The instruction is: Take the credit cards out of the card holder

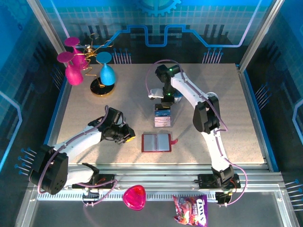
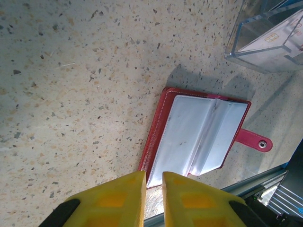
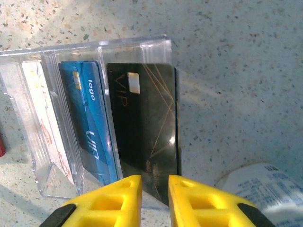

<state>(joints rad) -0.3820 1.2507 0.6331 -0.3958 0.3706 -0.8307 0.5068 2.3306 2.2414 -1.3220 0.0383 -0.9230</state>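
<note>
The small dark red folding card holder (image 2: pixel 196 137) lies open, pockets seemingly bare; the three thin credit cards (image 3: pixel 90 118) (black, blue, pale) stand in a clear plastic tiered stand (image 3: pixel 137 45) just beyond it, so I judge unloading done. My right gripper (image 3: pixel 155 198), slightly parted and empty, should lift straight clear; my left gripper (image 2: pixel 154 198), nearly closed on nothing, hovers left of the holder. Speckled beige tabletop (image 1: pixel 118 104), blue-lit walls (image 1: pixel 199 23).
</note>
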